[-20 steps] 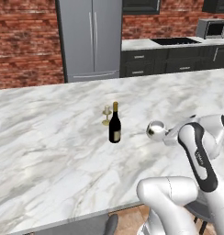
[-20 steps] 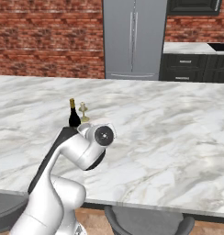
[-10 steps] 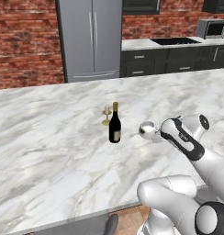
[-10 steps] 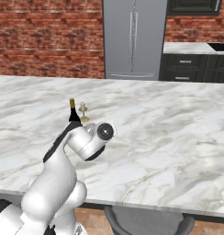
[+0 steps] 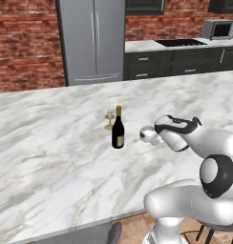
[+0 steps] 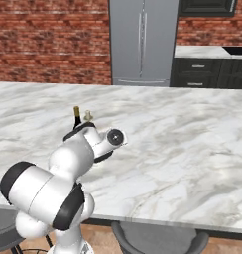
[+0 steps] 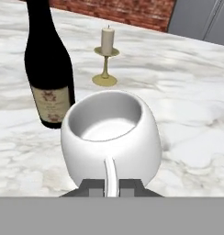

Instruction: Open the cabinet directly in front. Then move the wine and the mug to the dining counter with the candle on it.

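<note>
Beside the upright wine (image 7: 48, 69), pincer (image 7: 111, 187) pinches the mug (image 7: 111, 136) handle, mouth facing camera.

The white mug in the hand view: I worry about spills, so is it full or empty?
Empty. The white mug, gripped by its handle in the pincer, shows a bare white inside down to its bottom, with no liquid.

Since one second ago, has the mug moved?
Yes. The mug, held in the tool, has come left toward the wine bottle on the dining counter.
</note>
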